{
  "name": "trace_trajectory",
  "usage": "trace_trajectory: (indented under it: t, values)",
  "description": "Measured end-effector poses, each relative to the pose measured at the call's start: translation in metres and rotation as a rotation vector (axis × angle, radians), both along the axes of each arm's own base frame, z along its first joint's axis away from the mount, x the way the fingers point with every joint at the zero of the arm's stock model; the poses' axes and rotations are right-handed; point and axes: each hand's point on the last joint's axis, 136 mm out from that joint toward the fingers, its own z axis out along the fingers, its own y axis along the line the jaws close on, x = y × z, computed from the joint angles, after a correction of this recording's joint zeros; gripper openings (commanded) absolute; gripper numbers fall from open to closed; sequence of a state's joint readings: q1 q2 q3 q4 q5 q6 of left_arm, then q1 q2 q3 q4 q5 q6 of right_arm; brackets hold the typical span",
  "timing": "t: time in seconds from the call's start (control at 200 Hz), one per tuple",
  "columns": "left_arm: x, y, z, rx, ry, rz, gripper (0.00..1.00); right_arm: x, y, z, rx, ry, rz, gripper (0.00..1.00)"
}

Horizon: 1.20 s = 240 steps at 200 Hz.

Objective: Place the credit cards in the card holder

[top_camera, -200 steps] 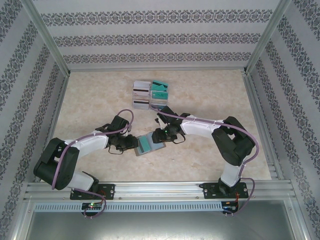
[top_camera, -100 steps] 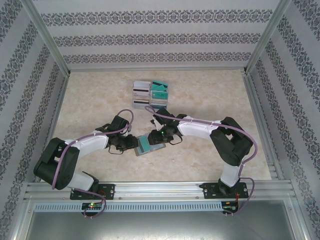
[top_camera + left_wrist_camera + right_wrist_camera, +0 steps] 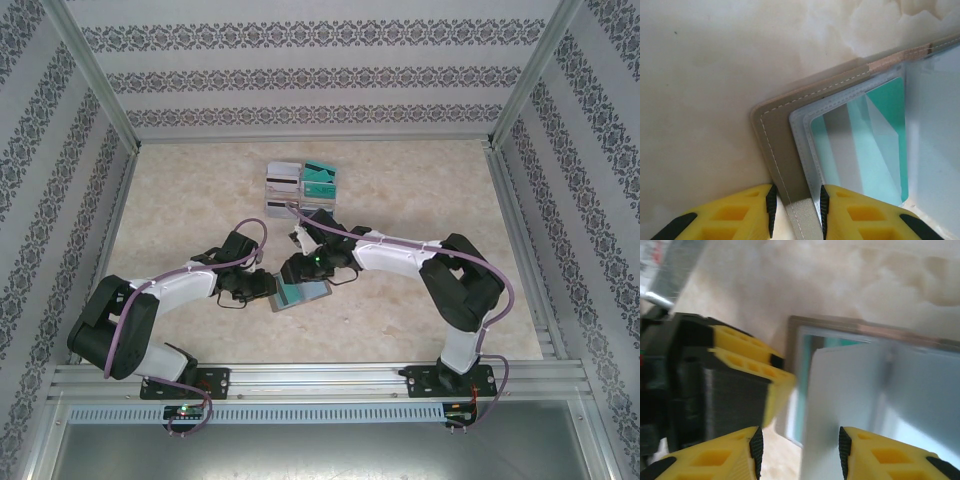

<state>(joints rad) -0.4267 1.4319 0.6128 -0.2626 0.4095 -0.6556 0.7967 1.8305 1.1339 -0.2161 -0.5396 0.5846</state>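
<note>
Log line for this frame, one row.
left end effector: part open at card holder edge | right end effector: at card holder, grip unclear | teal card: in clear pocket

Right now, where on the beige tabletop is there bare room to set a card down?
Free: the tabletop right of the clear card tray; the patch left of it; the near strip below the grey bifold card holder. Crowded: the centre, where left gripper and right gripper meet at it.

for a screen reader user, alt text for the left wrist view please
Left gripper, yellow-fingered, part open at the edge of the open holder, with the marbled table behind. A teal card sits in a clear pocket.
</note>
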Motion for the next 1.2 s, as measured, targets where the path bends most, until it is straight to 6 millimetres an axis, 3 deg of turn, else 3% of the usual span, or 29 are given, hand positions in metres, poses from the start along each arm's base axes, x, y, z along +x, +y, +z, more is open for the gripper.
trace_trajectory:
  t: [0.255,0.505,0.62,0.729,0.829,0.994,1.084,1.199]
  values:
    - [-0.001,0.007,0.011,0.019,-0.026,0.015,0.32,-0.012,0.019,-0.012,0.049,0.095,0.064,0.48]
    - [0.011,0.028,0.061,-0.009,-0.169,0.096,0.29,-0.015,0.019,-0.020,0.039,0.123,0.070,0.48]
    - [0.014,0.035,0.064,0.001,-0.171,0.115,0.29,-0.012,0.020,-0.015,0.044,0.120,0.071,0.48]
    - [0.015,0.039,0.059,0.016,-0.145,0.116,0.29,-0.004,0.015,0.004,0.070,0.098,0.054,0.49]
    - [0.023,0.041,0.059,0.027,-0.127,0.117,0.32,0.018,0.000,0.037,0.108,0.037,0.015,0.50]
    - [0.064,0.040,0.078,0.028,-0.162,0.105,0.38,0.094,-0.046,0.094,0.104,-0.190,-0.101,0.51]
    - [0.089,0.042,0.084,0.019,-0.178,0.113,0.42,0.133,-0.077,0.106,0.040,-0.302,-0.178,0.53]
    - [0.122,0.050,0.081,0.020,-0.181,0.136,0.44,0.172,-0.117,0.107,-0.060,-0.385,-0.266,0.56]
